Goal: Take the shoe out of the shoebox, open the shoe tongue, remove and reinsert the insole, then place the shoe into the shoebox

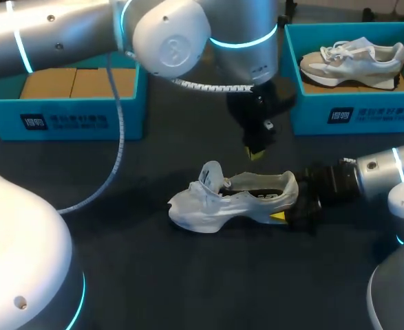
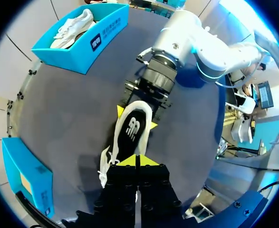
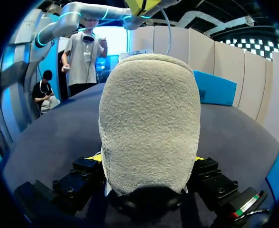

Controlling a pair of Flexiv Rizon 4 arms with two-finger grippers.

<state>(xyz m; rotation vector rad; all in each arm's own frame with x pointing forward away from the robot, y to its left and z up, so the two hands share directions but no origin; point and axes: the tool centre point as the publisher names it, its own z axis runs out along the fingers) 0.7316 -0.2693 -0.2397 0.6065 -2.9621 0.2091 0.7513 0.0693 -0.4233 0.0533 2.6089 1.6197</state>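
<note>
The white shoe (image 1: 232, 199) sits at centre frame on the dark table (image 1: 153, 275), toe pointing left, out of its box. The right gripper (image 1: 288, 206) clamps its heel from both sides. The left gripper (image 1: 257, 150) hangs just above, fingers pressed together, empty. The shoebox (image 1: 353, 113) at upper right holds a second sneaker (image 1: 353, 62).

Bare table (image 1: 188, 282) lies open along the white shoe's (image 1: 229, 199) near side and past its toe, where only a grey cable (image 1: 115, 165) droops across. The right gripper (image 1: 291, 205), clamped on the heel, blocks that end, and the left gripper (image 1: 257, 152), fingers pressed together, hangs over the shoe's far side. Behind, the left shoebox (image 1: 64, 117) and right shoebox (image 1: 353, 113) wall the far edge, the left arm (image 1: 188, 34) filling their gap.
</note>
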